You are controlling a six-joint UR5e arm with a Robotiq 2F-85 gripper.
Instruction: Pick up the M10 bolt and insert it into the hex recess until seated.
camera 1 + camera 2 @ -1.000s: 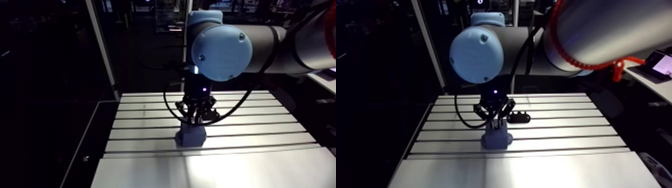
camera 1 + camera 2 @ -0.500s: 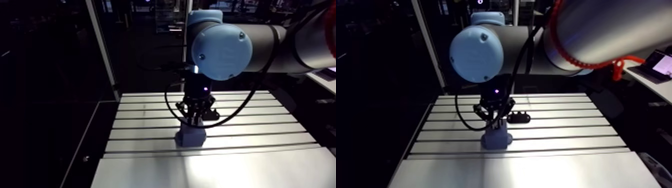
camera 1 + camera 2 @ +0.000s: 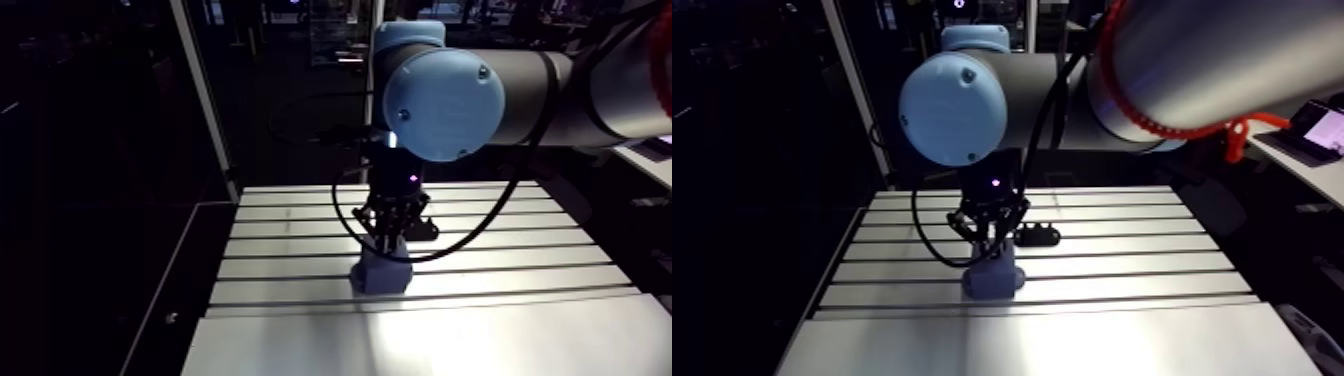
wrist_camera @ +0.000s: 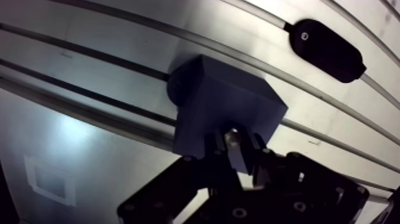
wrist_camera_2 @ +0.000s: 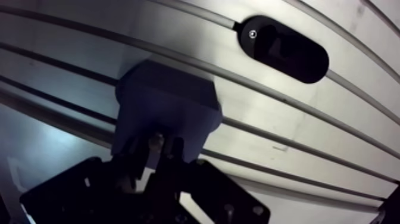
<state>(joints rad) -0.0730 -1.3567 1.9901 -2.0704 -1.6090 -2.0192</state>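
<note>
A dark blue block (image 4: 223,104) with the hex recess stands on the slotted table (image 4: 107,47). My gripper (image 4: 234,148) hangs directly over the block's near top edge. Its fingers are close together, shut on a small silvery piece, the M10 bolt (image 4: 233,132), which points down at the block. The bolt's lower end and the recess itself are hidden behind the fingers. In the arm view the gripper (image 3: 392,238) sits just above the block (image 3: 381,272).
A black oval part (image 4: 326,42) lies in a table slot beyond the block, and it also shows in the arm view (image 3: 1037,235). Parallel slots run across the table. The table's near edge is a smooth plate (image 3: 420,345).
The gripper's outline over the block has grown narrower and the cable loop beside it has shifted, as if the wrist has turned. The block and the black part have not moved.
</note>
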